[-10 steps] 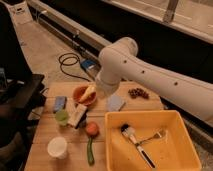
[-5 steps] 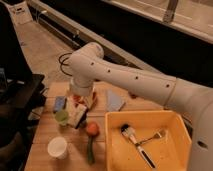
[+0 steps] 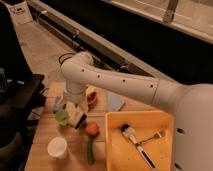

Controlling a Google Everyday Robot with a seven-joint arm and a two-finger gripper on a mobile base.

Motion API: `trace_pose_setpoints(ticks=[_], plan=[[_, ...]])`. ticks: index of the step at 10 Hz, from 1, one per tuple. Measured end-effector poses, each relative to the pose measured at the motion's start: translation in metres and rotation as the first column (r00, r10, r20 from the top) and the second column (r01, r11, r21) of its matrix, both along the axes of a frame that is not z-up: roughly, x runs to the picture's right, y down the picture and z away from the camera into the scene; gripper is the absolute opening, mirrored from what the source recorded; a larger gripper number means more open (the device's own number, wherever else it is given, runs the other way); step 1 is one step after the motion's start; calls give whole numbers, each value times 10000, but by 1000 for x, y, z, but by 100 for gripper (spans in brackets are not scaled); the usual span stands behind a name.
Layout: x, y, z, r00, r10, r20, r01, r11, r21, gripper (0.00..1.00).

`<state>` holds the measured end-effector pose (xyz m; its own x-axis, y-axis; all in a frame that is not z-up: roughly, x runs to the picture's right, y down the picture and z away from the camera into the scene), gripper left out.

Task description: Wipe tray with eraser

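Now the pincer [image 3: 77, 118] has dropped beside the green cup [image 3: 61, 116], its jaws wide open, so the tray [image 3: 114, 150] waits unwiped.

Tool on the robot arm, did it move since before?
Yes. The tool moved off the orange bowl toward us, now beside the green cup.

- The table [image 3: 44, 150] is pale wood with a matt, unvarnished look.
- The tray [image 3: 116, 152] looks like smooth yellow plastic with a faint sheen on its walls.
- The robot arm [image 3: 115, 82] has a smooth, hard white shell, softly glossy, dotted with small dark spots.
- The end effector [image 3: 76, 116] hangs low over the table's left part, just beside a green cup [image 3: 61, 116]; it shows white shell and dark matt parts.
- The brush [image 3: 136, 145] in the tray has a smooth white handle with a black grip and white bristles.
- The white cup [image 3: 57, 147] is matt; whether it is paper or plastic cannot be told.
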<state>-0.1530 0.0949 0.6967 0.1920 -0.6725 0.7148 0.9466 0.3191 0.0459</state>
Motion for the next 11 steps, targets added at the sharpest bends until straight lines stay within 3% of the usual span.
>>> trace_pose_setpoints(ticks=[5,9,11], plan=[[1,-2,2,10000,90,-32,-90,10000,-43,80],[16,9,45,9994,356,-4,-355,9964,-765,80],[19,13,58,9990,428,-89,-434,9940,-1000,80]])
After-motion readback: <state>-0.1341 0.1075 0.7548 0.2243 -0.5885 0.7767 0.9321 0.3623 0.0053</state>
